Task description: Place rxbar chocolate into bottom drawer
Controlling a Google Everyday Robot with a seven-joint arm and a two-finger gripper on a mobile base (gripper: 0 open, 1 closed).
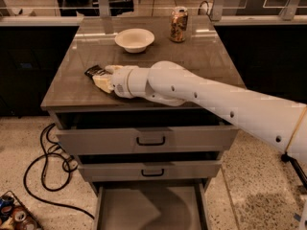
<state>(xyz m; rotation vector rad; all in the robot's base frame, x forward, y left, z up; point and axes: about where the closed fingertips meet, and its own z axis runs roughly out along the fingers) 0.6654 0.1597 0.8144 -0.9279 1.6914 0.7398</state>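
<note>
Gripper (104, 78) sits low on the left of the cabinet top (206, 63), touching the rxbar chocolate (93, 71); whether it clamps the bar, I cannot tell. Below, the bottom drawer (182, 207) stands pulled open.

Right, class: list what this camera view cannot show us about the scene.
Snack bar: partly covered by the gripper near the cabinet top front edge, camera view.
Bottom drawer: front cut off by the lower edge.
Can: lettering too small to read.
</note>
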